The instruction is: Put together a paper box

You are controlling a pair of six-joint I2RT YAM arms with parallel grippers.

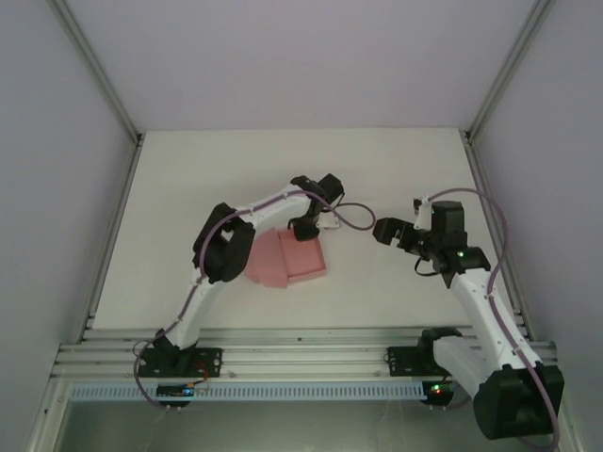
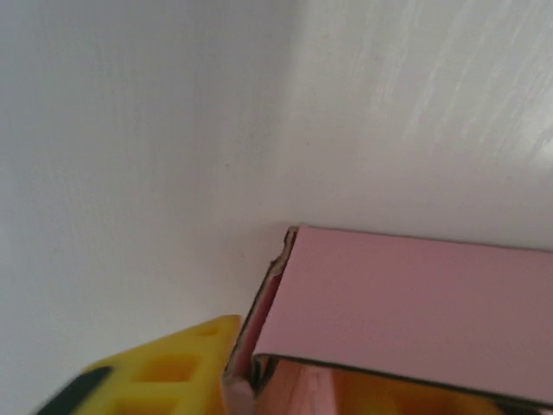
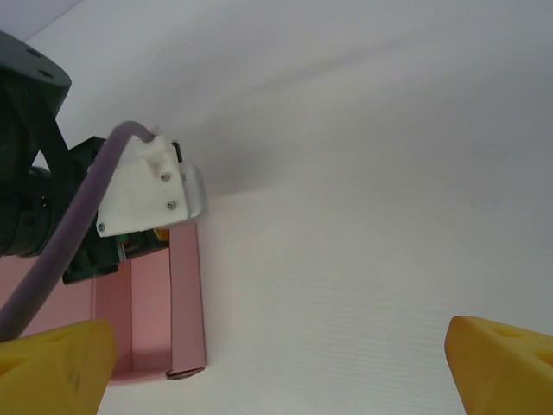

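1. One paper box of salmon-pink card lies on the white worktop. It is partly folded, with a side wall standing up along one edge.
2. Two arms are over the worktop. The left arm bends across the box, and the right arm reaches in from the other side.
3. The left jaws hang at the far edge of the box, with the box directly beneath and in front of them.
4. In the left wrist view, one yellow finger sits just beside a corner of the box, next to its upright side wall. Whether it touches the card I cannot tell.
5. The left jaws stand partly open; whether they grip the card I cannot tell.
6. The right jaws stand wide and hold nothing. Their two yellow fingertips sit far apart with bare worktop between them.
7. From the right jaws, the box lies ahead and off to their left, beyond the left fingertip and apart from it.
8. One purple cable runs along the left wrist, just above the box.
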